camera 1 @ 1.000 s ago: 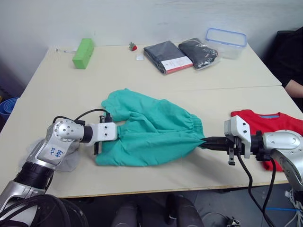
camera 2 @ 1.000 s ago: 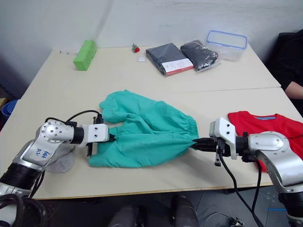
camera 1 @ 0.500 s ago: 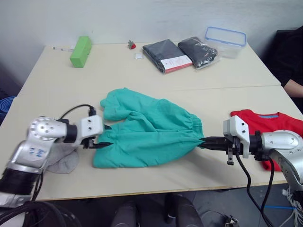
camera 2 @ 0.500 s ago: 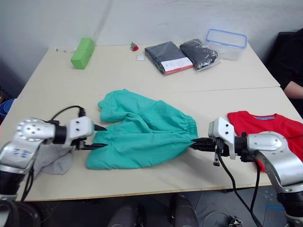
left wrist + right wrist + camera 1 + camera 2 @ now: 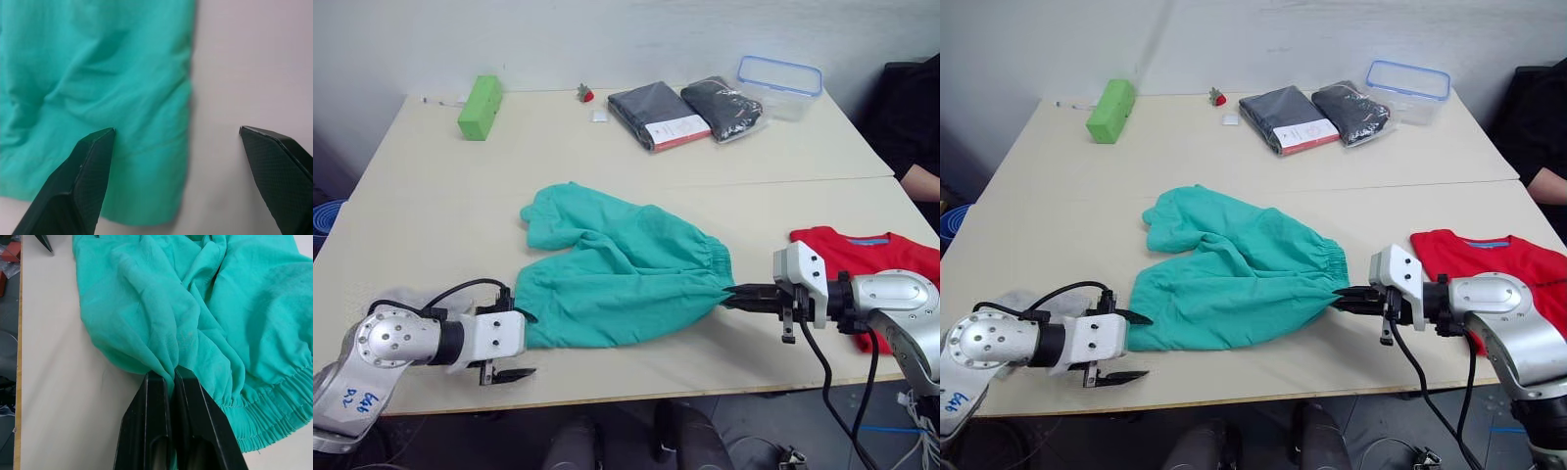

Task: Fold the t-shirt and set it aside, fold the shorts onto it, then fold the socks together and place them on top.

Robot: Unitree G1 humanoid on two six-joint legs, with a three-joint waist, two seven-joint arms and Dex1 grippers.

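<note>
The teal shorts (image 5: 622, 274) lie spread across the middle of the table, waistband to the right. My right gripper (image 5: 732, 294) is shut on the near corner of the waistband; the right wrist view shows the fabric pinched between its fingers (image 5: 188, 396). My left gripper (image 5: 519, 345) stands open at the shorts' near left corner, holding nothing. In its wrist view one finger (image 5: 90, 166) sits over the hem and the other over bare table. The red t-shirt (image 5: 862, 255) lies flat at the right edge, behind my right arm. Grey socks (image 5: 1023, 302) peek out behind my left arm.
Along the far side stand a green block (image 5: 481, 106), a small red object (image 5: 586, 94), two dark packaged garments (image 5: 661, 116) and a clear plastic container (image 5: 780, 86). A person's dark sleeve (image 5: 920, 147) shows at the far right. The table's front edge (image 5: 636, 394) runs close under both grippers.
My left gripper let go of the shorts' left end, opened wide and drew back toward the front edge. The right gripper kept its grip and place.
</note>
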